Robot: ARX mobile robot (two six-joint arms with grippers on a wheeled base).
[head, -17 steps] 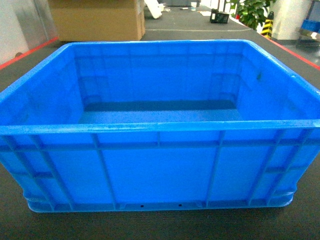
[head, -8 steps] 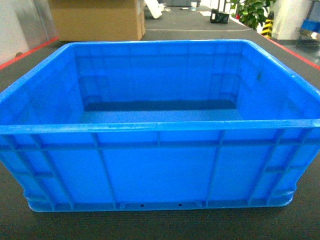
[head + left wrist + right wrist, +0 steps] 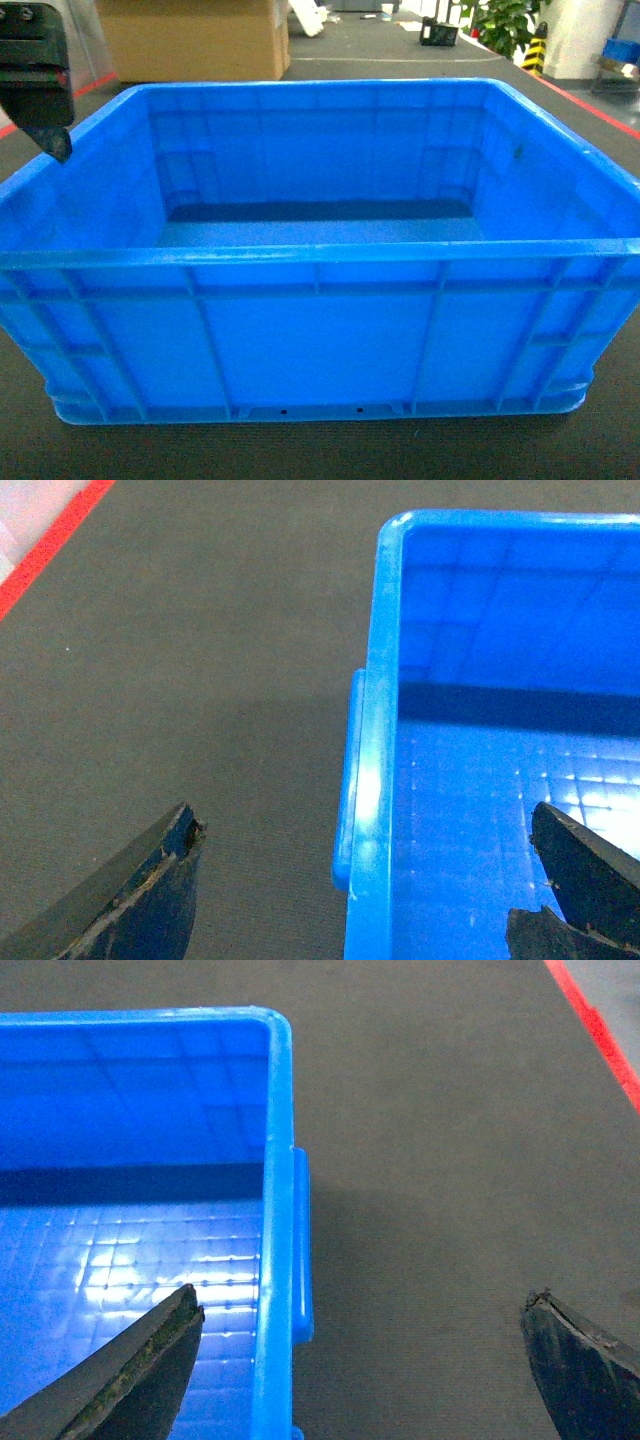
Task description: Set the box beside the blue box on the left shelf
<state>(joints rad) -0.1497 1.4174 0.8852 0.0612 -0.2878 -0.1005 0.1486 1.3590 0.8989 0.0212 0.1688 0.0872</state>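
Box (image 3: 320, 330) sits on dark floor mat (image 3: 180, 680), filling your head view, interior bare. Left tool (image 3: 365, 895) spread wide, straddling box's left rim — one finger over mat, other over grid floor inside. Right tool (image 3: 365, 1365) likewise spread wide across right rim. Neither touches plastic that you can see. Cardboard carton (image 3: 195, 40) stands behind box, well apart.

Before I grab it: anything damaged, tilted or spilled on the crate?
Nothing stands out. The crate sits flat on the dark floor, empty, with rim and ribs intact. Only a small dark mark shows on its right inner wall. Both end effectors, left and right, are open astride the side rims.
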